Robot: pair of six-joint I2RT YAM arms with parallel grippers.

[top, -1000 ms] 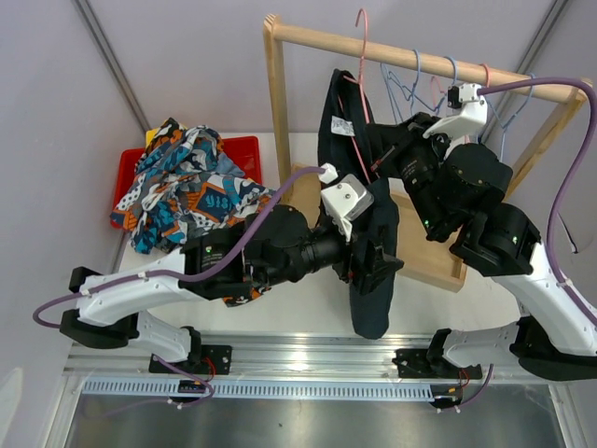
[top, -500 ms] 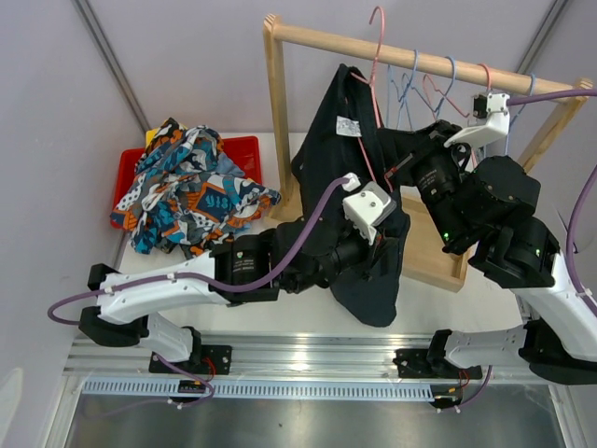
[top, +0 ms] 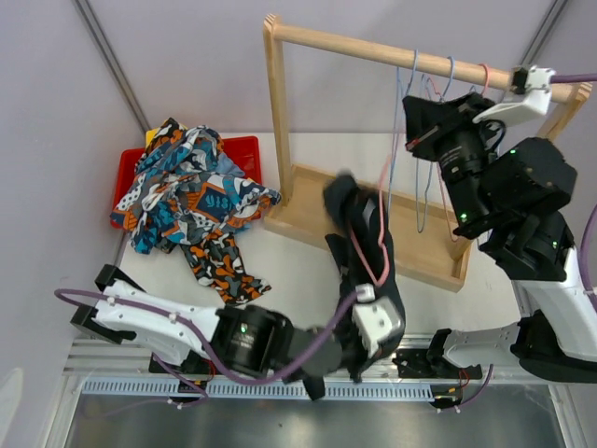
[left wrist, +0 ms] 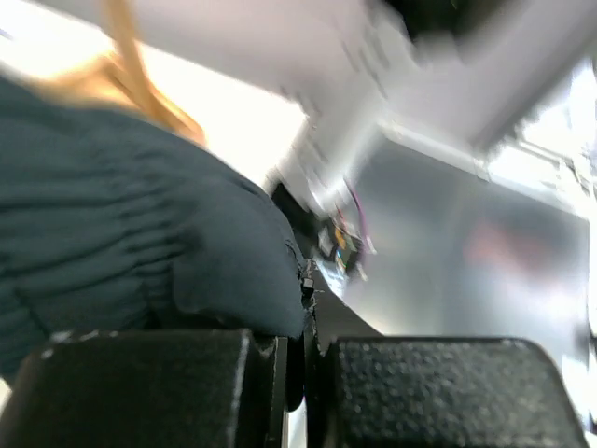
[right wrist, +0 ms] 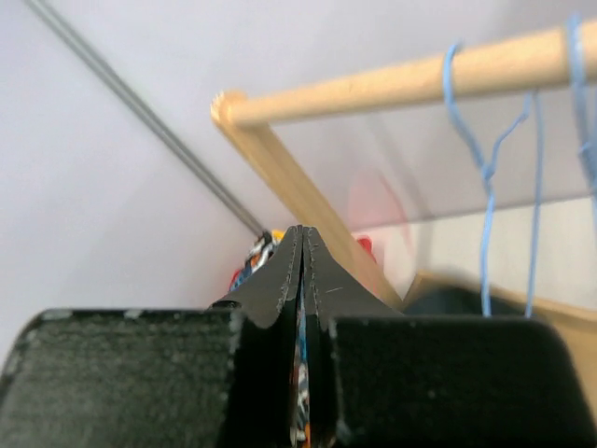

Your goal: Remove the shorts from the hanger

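The black shorts hung in a long, narrow drape in the lower middle of the overhead view, in front of the wooden rack and running down toward the bottom edge. The pink hanger lay against the fabric, clear of the rack's top rail; whether it was caught in the waistband could not be made out.

The left gripper sat low in the frame, at the bottom end of the shorts. In its own blurred camera the two pads were pressed close together with dark cloth bunched against them on the left, so it seemed to be pinching the shorts.

The right gripper was in the upper right of the overhead view, just below the rail. Its fingers were pressed tight together with nothing between them.

Several blue hangers hung bare from the rail beside it. At the upper left, a red bin on the table held a heap of patterned shorts that spilled over its near edge.
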